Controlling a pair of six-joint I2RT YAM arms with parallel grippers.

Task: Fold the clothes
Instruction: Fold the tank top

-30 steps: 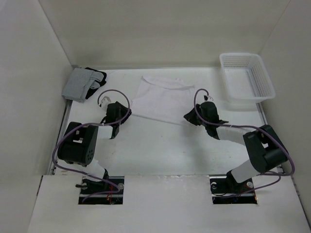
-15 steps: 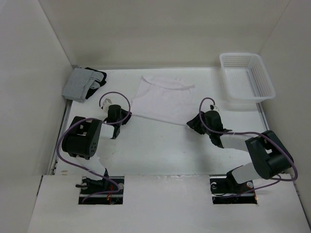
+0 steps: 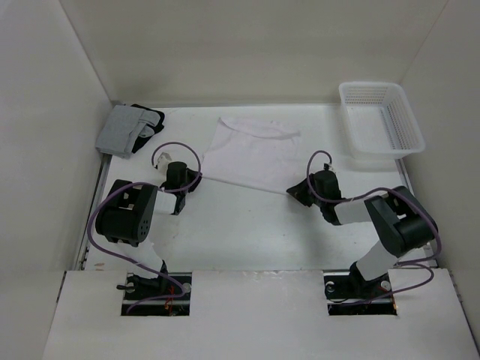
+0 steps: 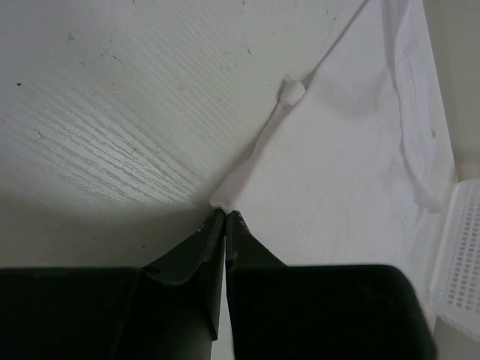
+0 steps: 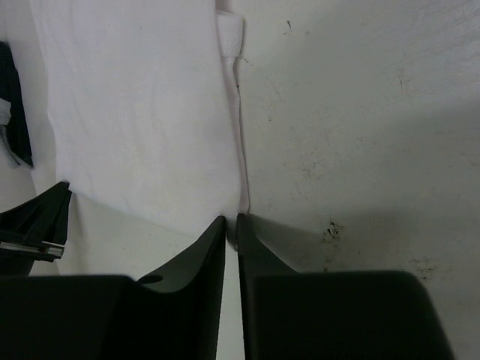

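Clothes (image 3: pixel 251 154): flat on desk (image 3: pixel 240 225), far of both tools.
Left tool (image 4: pixel 225 214): pinched shut on near-left corner.
Right tool (image 5: pixel 231 222): nearly shut on near-right corner.
Risk: thin hem slipping free on lift, given shallow pinch; skewed fold.

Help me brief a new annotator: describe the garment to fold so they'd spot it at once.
On the white table, look at the far middle, between the grey-and-black bundle at far left and the mesh basket at far right. The garment lies flat there: thin, plain white, the only cloth spread out.
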